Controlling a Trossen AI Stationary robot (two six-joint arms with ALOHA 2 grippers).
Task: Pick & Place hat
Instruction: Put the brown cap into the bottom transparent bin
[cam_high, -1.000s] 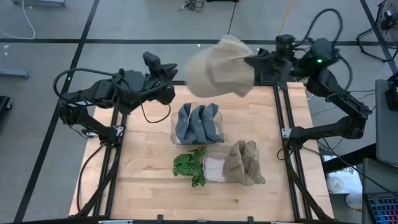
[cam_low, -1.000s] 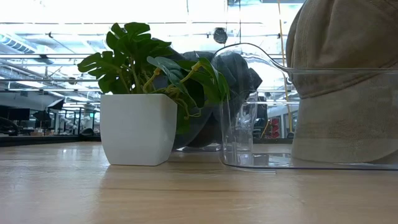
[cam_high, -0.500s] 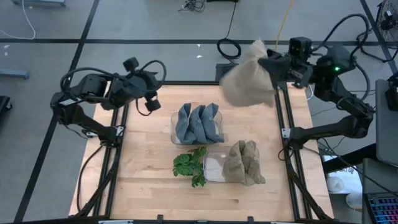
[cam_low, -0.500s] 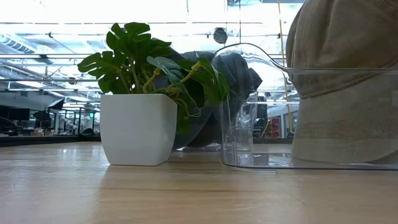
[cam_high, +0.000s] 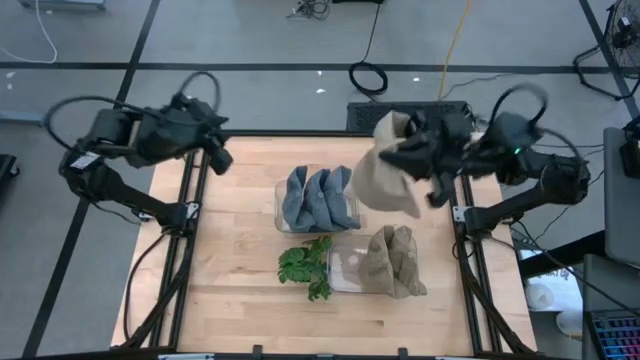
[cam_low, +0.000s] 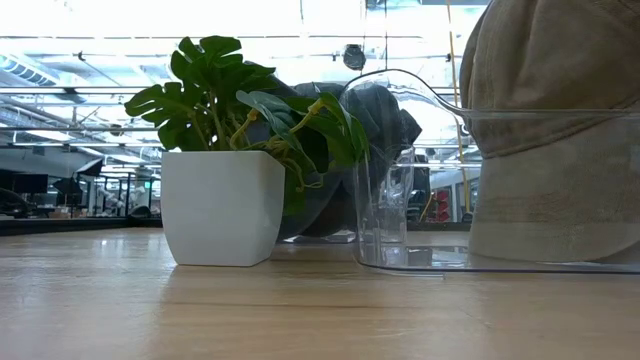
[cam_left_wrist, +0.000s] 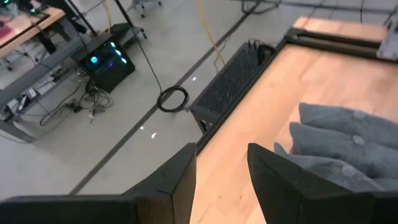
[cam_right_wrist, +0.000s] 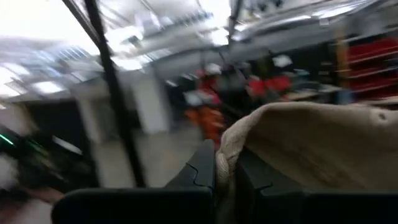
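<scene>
Beige fabric of one tan hat (cam_high: 385, 180) hangs from the right gripper (cam_high: 415, 150), whose fingers are pinched together on its edge, the arm stretched in over the table's far right part. Just below and beside that gripper sit two clear bins: one (cam_high: 345, 212) holds the grey hats (cam_high: 318, 197), the other (cam_high: 340, 270) a folded tan hat (cam_high: 390, 262). One potted plant (cam_high: 307, 266) stands next to them. Farther off, the left gripper (cam_high: 218, 155) hovers at the far left corner, fingers (cam_left_wrist: 180, 180) apart, empty.
</scene>
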